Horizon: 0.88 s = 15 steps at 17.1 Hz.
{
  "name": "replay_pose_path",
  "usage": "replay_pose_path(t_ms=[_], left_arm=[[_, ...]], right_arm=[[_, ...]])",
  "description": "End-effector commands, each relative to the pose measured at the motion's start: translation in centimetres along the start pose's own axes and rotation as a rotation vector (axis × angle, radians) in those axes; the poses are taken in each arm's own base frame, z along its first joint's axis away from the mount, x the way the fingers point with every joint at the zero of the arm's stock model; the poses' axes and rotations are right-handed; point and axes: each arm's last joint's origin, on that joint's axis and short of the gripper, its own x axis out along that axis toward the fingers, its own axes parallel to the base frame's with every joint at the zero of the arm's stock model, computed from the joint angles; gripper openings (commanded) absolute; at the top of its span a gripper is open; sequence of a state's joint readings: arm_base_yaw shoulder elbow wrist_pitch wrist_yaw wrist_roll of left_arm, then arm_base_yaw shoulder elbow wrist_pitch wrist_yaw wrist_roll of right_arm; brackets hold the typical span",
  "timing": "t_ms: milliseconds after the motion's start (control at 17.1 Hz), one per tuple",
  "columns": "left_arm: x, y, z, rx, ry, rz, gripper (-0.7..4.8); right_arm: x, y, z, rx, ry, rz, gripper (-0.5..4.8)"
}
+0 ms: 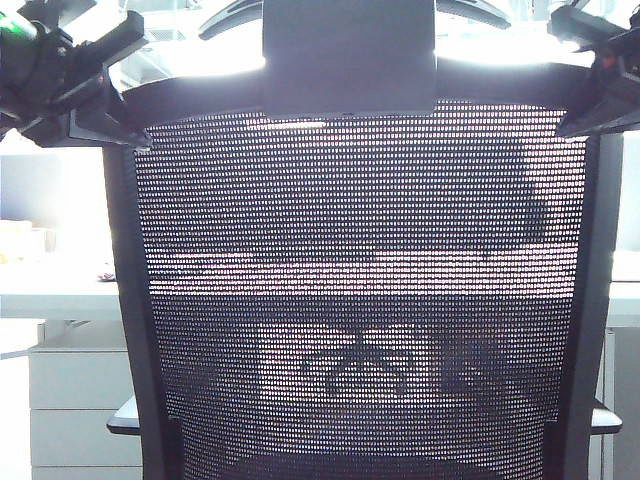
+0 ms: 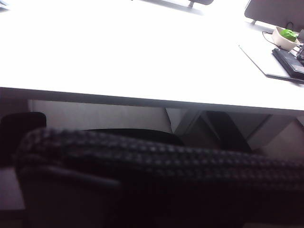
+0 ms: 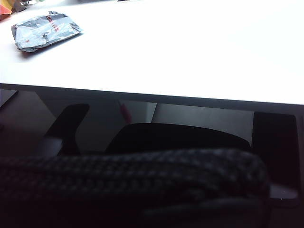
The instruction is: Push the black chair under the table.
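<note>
The big black office chair with the see-through mesh back [image 1: 360,300] fills almost all of the exterior view, and it stands right in front of the long white table with the thick flat top [image 2: 142,57]. In both wrist views its dark seat already sits a little way under the table edge, but the mesh back is on your side of that edge. Your left gripper [image 1: 75,85] is up at the left top corner of the chair back, and your right gripper [image 1: 600,80] is up at the right top corner. You cannot tell from these pictures how wide their jaws are, but they do not grab the frame, they just lean on it. Watch out: you push very high up, so the chair may tip or its back may bend instead of rolling. If one arm pushes harder, the chair may turn sideways. The black armrests [image 3: 69,123] look close to the table's underside and may bump it. A crinkly silver wrapper [image 3: 45,29] lies on the table, well away.
</note>
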State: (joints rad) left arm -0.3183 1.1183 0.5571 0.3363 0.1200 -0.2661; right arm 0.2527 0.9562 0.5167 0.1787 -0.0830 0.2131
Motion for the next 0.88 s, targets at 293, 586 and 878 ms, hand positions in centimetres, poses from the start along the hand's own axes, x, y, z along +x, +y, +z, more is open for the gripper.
replay_pose_path(t_ms=[293, 586, 878], left_arm=[[2.4, 0.5, -0.2, -0.027, -0.071, 0.014, -0.06], [4.2, 1.3, 1.5, -0.012, -0.095, 0.021, -0.06], [4.8, 2.1, 1.9, -0.012, -0.1, 0.044, -0.06]], right_arm=[[1.6, -0.4, 0.4, 0.021, -0.069, -0.01, -0.05], [3.4, -1.2, 0.2, 0.051, -0.102, -0.012, -0.05], [4.6, -2.3, 1.3, 0.055, -0.144, -0.018, -0.05]])
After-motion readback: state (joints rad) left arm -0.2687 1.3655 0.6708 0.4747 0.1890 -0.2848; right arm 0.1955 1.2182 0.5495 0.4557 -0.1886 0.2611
